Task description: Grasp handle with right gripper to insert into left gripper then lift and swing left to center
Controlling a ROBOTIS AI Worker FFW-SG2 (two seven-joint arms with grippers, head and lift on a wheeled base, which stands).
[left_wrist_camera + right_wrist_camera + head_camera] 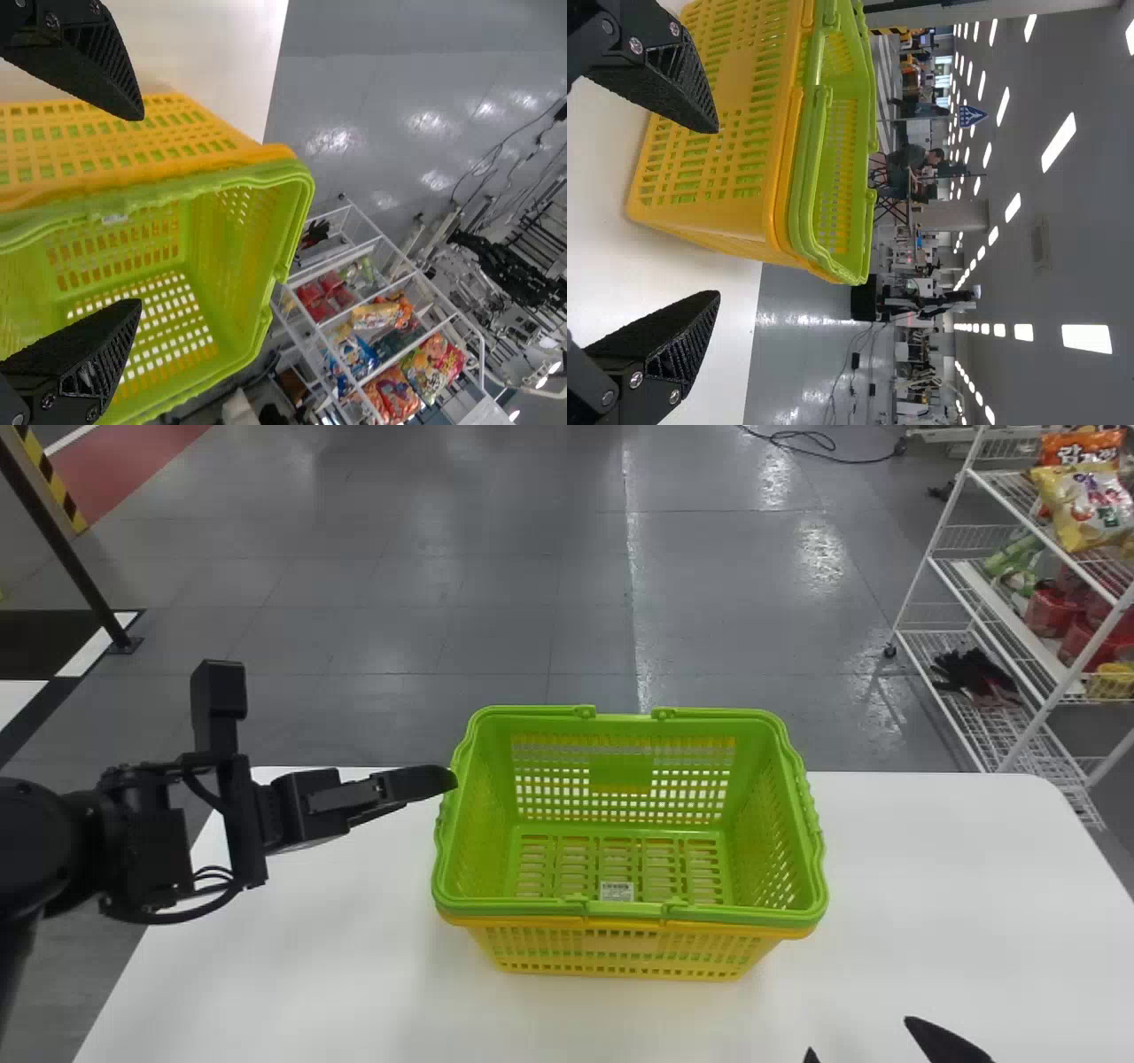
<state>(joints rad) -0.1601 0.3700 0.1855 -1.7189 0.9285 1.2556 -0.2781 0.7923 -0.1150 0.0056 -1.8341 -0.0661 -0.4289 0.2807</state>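
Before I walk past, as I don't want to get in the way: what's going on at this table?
A two-armed robot is at work around a rectangular green plastic basket nested in a matching yellow plastic basket on a white table. The left end effector is open at the green basket's left side; the right end effector is open, nearer the robot and farther right. Neither holds anything, and nothing is lifted yet.

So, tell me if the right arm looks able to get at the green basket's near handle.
Probably yes: the right hand is open and nothing stands between it and the near handle.
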